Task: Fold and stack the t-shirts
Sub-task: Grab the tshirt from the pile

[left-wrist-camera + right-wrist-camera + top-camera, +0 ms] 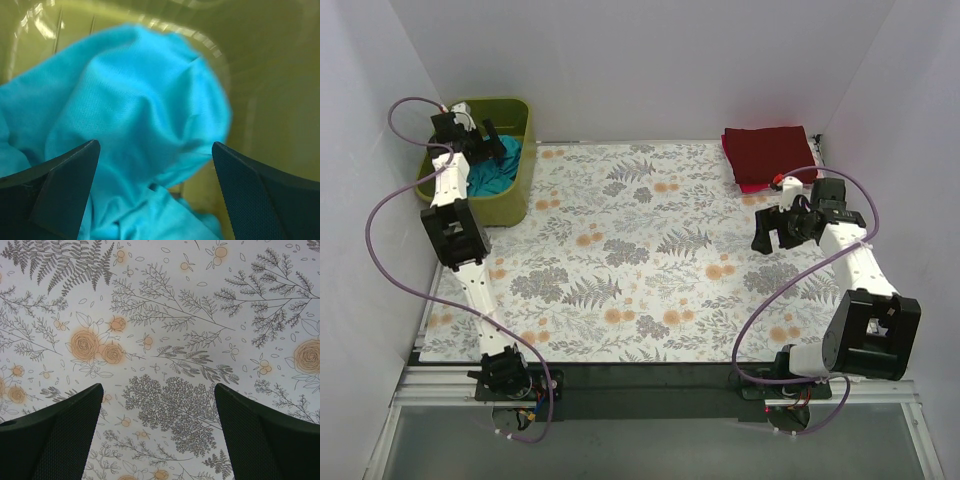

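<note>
A crumpled teal t-shirt (pixel 496 166) lies inside the olive-green basket (pixel 516 190) at the far left. My left gripper (pixel 492 140) hangs over it, open, its jaws wide apart above the teal cloth (pixel 135 115) and holding nothing. A folded dark red t-shirt (pixel 768 152) lies on a pink one (pixel 756 187) at the far right. My right gripper (pixel 772 232) is open and empty above the floral tablecloth (pixel 165 365), just in front of that stack.
The floral cloth (pixel 630 250) covers the table between the arms. The basket wall (pixel 280 90) stands close to the right of my left gripper. White walls close in the back and both sides.
</note>
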